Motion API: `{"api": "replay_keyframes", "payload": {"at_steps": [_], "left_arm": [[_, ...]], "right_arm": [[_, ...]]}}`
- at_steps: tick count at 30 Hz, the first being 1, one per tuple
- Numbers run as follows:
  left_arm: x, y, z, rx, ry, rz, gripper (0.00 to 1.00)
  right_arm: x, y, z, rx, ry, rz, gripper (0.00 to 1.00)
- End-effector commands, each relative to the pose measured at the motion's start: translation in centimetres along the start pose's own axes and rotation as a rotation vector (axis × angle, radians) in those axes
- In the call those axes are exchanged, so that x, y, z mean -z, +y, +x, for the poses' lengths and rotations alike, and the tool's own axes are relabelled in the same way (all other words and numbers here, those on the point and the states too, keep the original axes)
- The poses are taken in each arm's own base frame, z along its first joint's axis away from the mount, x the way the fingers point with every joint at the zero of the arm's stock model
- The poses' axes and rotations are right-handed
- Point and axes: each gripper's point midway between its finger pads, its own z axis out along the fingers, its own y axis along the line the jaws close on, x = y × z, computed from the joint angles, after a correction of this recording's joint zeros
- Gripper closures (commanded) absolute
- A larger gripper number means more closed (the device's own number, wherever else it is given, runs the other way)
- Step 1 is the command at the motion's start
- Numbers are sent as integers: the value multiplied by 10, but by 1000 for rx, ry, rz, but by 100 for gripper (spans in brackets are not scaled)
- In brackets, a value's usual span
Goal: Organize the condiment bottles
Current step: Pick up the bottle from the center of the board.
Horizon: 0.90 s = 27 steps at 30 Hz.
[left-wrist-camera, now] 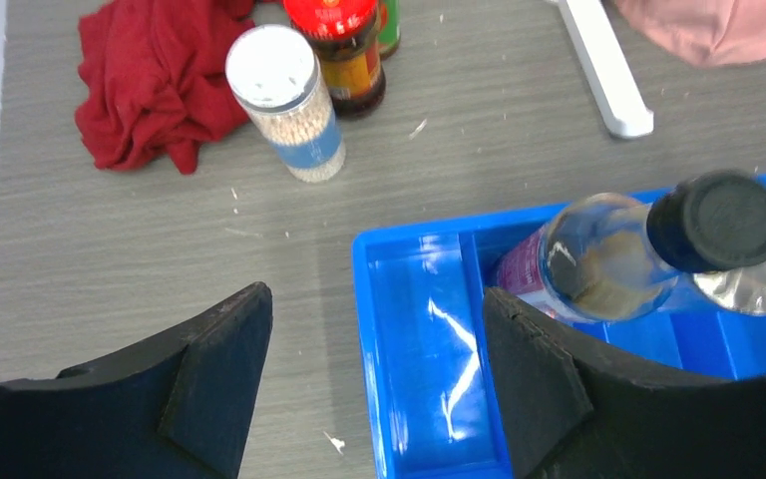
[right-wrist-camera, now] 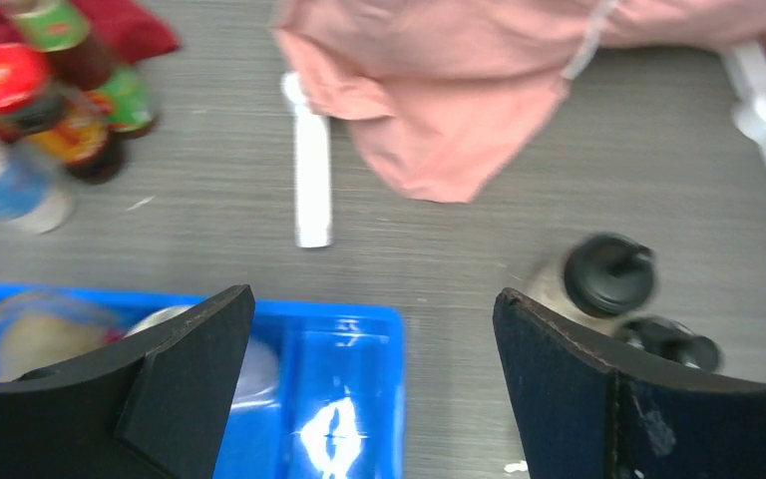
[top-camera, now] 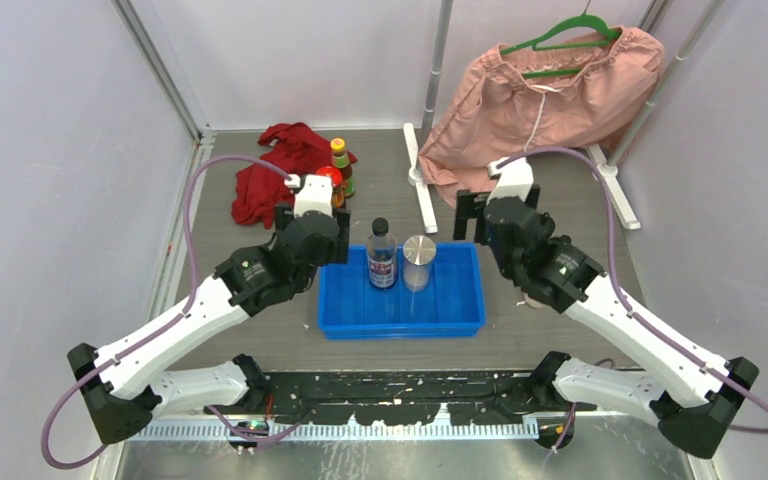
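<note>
Bottle (top-camera: 381, 255) and jar (top-camera: 419, 262) side by side in tray (top-camera: 400, 318); more bottles (top-camera: 340, 165) behind-left, beside cloth (top-camera: 265, 175)

Grey wood-grain tabletop (top-camera: 380, 170) between pale lilac walls (top-camera: 50, 150), pink garment (top-camera: 550, 100) on a green hanger (top-camera: 570, 30) behind

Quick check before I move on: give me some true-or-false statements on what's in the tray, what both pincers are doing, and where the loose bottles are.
1. Two containers stand in the blue tray: a black-capped clear bottle and a silver-lidded jar. True.
2. The left pincer grips the black-capped clear bottle. False: it is open and empty, over the tray's left end.
3. The white-lidded jar lies on the red cloth. False: it stands upright on the table, beside the cloth.
4. The right pincer is open, holding nothing. True.
5. A dark-capped bottle stands on the table, off the tray's right side. True.
</note>
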Motion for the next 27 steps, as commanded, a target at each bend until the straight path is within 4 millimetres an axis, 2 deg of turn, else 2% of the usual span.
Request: {"api": "replay_keyframes", "payload": {"at_steps": [1, 4, 8, 10, 14, 19, 21, 27], "left_arm": [[1, 9, -50, 60, -68, 30, 22], [-17, 36, -76, 120, -74, 15, 21], [-51, 50, -111, 91, -50, 17, 21], [-69, 48, -122, 58, -36, 36, 21], [-100, 27, -136, 27, -103, 121, 22], [-143, 11, -131, 37, -145, 191, 27], [-160, 7, -123, 38, -150, 204, 27], [-193, 3, -114, 30, -153, 210, 27]], "right_arm": [[-14, -47, 3, -112, 64, 114, 4], [-20, -50, 5, -144, 108, 90, 4], [-24, -42, 8, -149, 131, 56, 4], [-26, -38, 10, -149, 143, 41, 4], [-29, -38, 15, -127, 165, 41, 4], [-33, -39, 19, -91, 187, 46, 4], [-35, -39, 20, -77, 193, 46, 4], [-44, -39, 26, -60, 211, 52, 4]]}}
